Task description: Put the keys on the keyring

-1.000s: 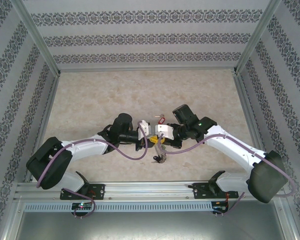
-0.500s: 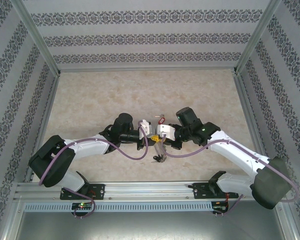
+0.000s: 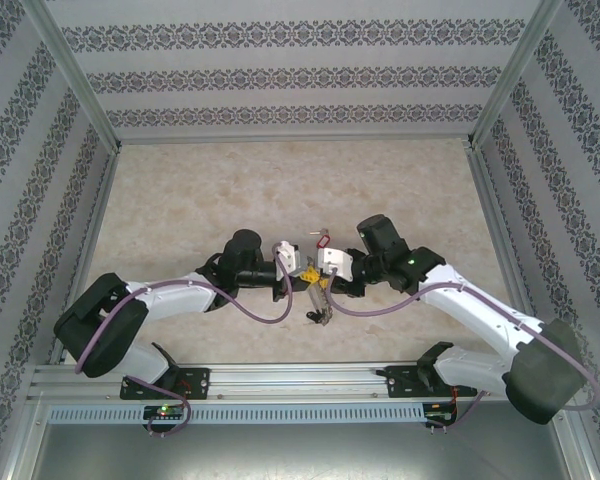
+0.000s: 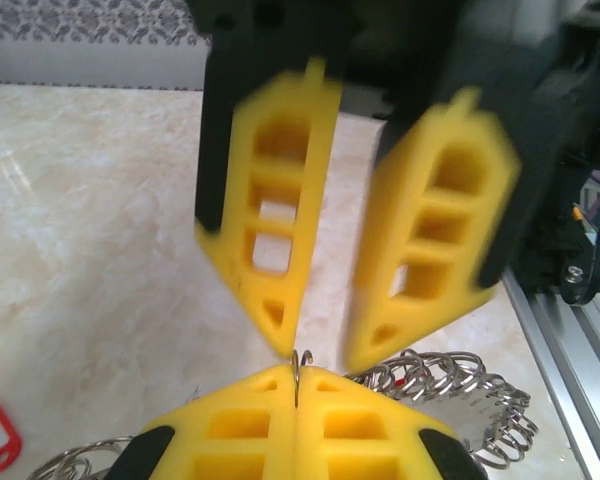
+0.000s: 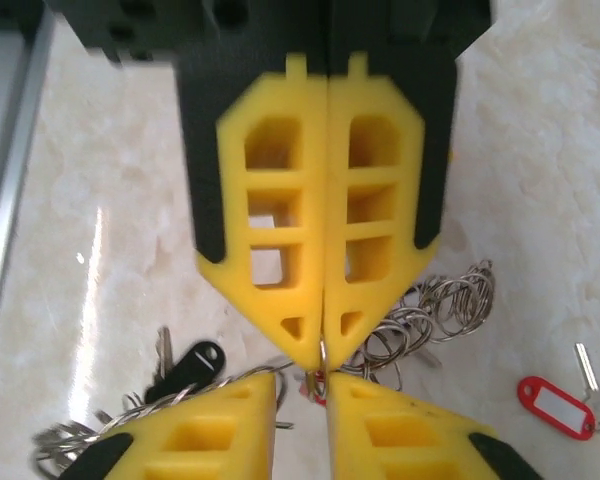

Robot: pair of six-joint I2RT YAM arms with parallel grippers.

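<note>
**Ring pinched by one arm, the other's jaws loose beside it**

The keyring (image 5: 432, 300) lies in a coiled heap on the table (image 5: 70, 200). One thin strand of it rises into the left gripper (image 5: 323, 345), whose jaws are pressed flat together on that wire. The right gripper (image 4: 322, 345) faces it tip to tip with its jaws a little apart, holding nothing that I can see. The red-tagged key (image 5: 553, 405) lies loose on the table, well apart from the ring.

To do this step well, I judge the left should hold the strand steady and raised (a slack loop would twist away). The right can then fetch the loose key and bring its hole to the ring's open end.

The right wrist view gives the key's whole tag and blade, plus a black tag (image 5: 195, 362) by the ring. In the left wrist view the red tag is cut off at the edge, but the gap between the right jaws is plain.
</note>
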